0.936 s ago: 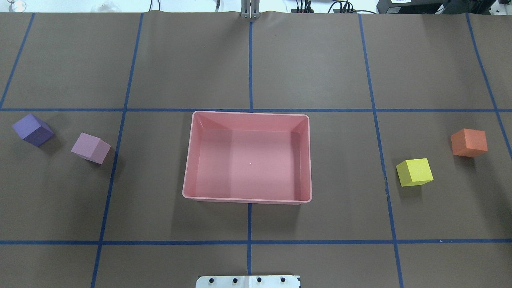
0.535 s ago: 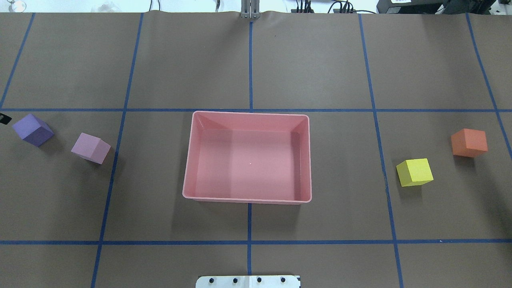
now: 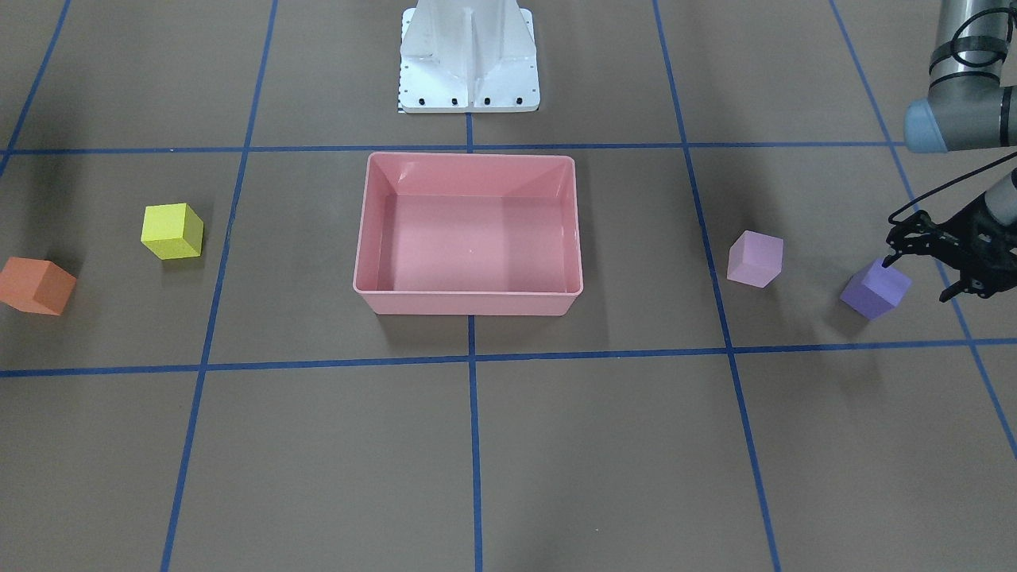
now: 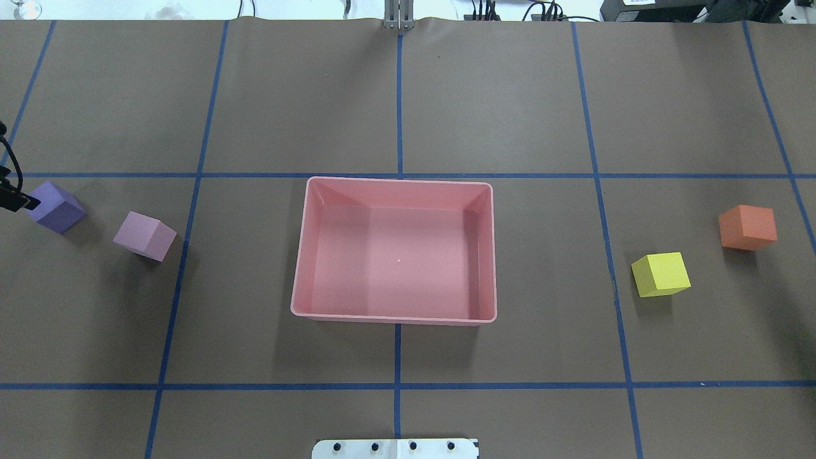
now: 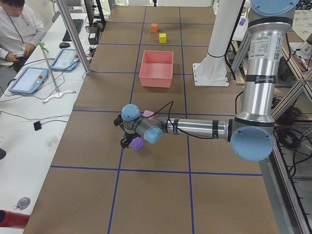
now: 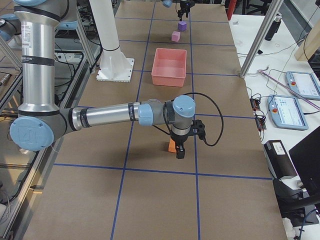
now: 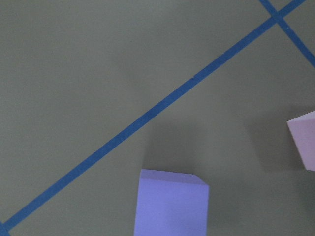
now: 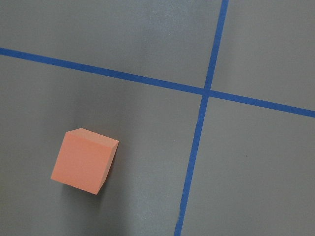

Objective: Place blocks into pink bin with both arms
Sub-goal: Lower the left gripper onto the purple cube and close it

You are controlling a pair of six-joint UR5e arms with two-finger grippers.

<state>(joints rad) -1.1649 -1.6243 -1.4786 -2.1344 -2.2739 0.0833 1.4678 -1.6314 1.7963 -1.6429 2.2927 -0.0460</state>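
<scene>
Centre left gripper [image 3: 920, 278], spread beside purple block [image 3: 875, 290] at worktop's [image 4: 395, 95] left end, across its flat faces before closing. Right gripper [image 6: 180, 152] over orange block [image 4: 747, 227]: spread. Bin [image 4: 395, 181] mid-worktop.

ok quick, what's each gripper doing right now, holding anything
Left gripper: open, holding nothing, fingers next to the purple block.
Right gripper: by the orange block; open.
</scene>
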